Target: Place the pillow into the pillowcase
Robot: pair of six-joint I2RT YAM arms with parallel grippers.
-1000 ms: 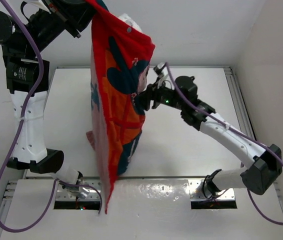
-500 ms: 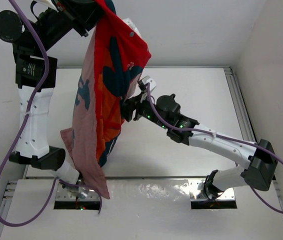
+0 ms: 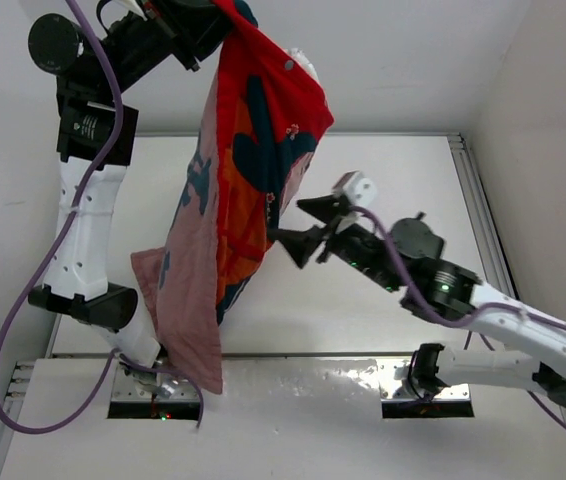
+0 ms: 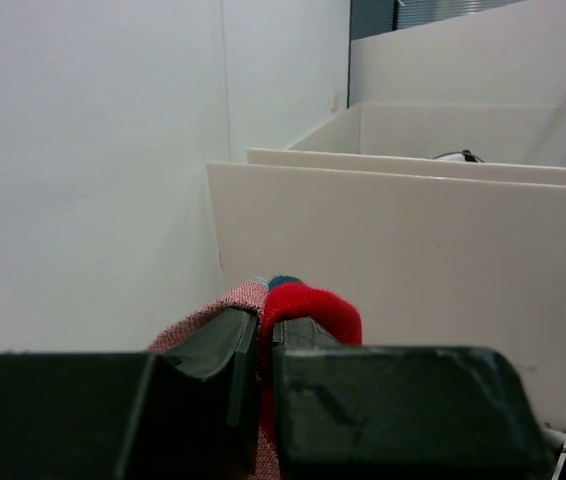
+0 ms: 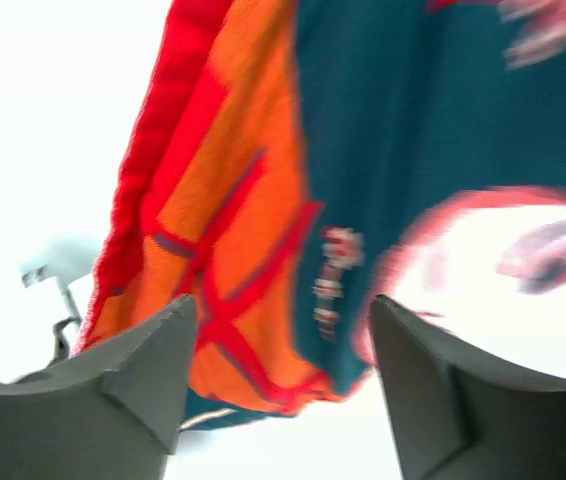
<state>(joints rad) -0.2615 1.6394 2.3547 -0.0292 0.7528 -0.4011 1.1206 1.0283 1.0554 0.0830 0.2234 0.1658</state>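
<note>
Backing right gripper [image 3: 301,225] away from pillowcase [image 3: 243,170]: jaws now open, holding nothing. Leaving cloth hanging high over table [image 3: 393,170] from left gripper [image 4: 263,330] alone, clamped tight on top hem. Hiding most of pillow [image 3: 305,66], apparently inside; only white corner peeking out. Fill depth not showing.

Nothing readable here, honestly. The small white label [image 3: 85,124] on my left arm [image 3: 81,235] is too tiny to read, and the pillowcase [image 3: 253,170] print shows only pictures.
</note>
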